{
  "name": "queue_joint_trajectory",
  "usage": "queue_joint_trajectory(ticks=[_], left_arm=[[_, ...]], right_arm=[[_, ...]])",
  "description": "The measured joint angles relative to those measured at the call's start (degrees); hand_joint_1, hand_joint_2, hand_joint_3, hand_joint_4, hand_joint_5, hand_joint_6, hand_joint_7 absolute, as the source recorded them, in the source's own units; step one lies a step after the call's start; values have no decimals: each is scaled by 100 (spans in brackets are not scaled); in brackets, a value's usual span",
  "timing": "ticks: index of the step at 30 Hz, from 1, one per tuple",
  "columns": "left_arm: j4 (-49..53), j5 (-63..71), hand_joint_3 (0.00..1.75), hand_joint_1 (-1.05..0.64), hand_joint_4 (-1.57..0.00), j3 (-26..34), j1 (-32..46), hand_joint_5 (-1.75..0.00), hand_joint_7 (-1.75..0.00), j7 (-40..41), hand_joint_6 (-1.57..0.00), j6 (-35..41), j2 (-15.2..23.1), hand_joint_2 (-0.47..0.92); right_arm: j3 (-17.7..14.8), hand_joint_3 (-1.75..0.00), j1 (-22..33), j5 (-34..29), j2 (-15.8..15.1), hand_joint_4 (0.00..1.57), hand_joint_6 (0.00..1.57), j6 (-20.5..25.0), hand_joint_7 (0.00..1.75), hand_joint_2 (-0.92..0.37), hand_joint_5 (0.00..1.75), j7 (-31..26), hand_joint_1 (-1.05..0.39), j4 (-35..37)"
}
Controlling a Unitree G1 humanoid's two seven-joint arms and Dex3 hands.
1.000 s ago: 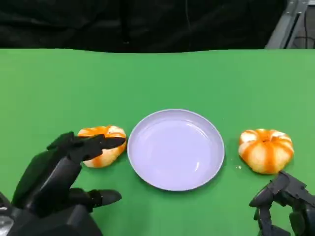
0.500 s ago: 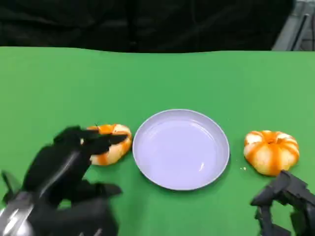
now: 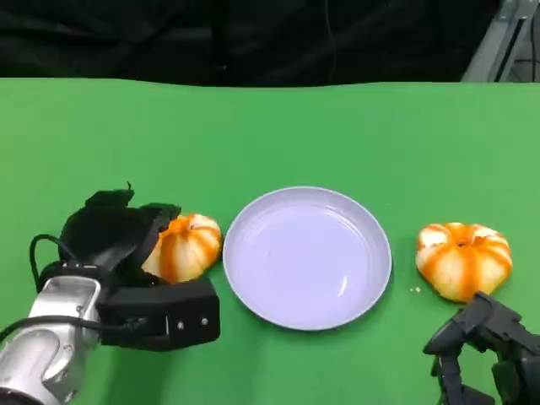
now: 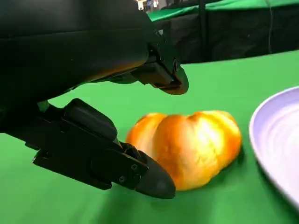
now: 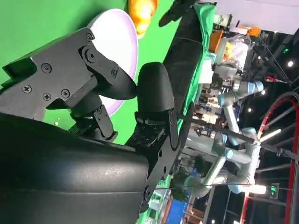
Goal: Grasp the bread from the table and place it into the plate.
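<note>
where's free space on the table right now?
Free: the plate's bare inside, the wide green strip behind it up to the table's far edge, and the gap between plate and right bread. Crowded: left of the plate, where the left robot hand reaches for the left bread.

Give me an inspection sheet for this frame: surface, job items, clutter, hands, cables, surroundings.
Surface: green table, a few crumbs near the right bread.
Job items: left bread on the table beside the plate, tilted; right bread on the table, apart from the plate; nothing on the plate.
Clutter: nothing seen.
Hands: left hand open at the left bread, fingers on both sides of it in the left wrist view; not yet closed on it. Right hand low near the right bread, holding nothing, fingers curled.
Cables: black cable looped at the left wrist.
Surroundings: black curtain behind the table; other robot arms in the background.
</note>
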Motion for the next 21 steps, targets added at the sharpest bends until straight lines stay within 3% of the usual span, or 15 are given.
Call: queue_joint_trajectory(ticks=[21], left_arm=[[1395, -444, 0, -85, -29, -510, -660, -2, 0, 459, -48, -11, -234, 89]], right_arm=[[-20, -123, -46, -96, -18, 84, 74, -178, 152, -52, 175, -40, -11, 145]])
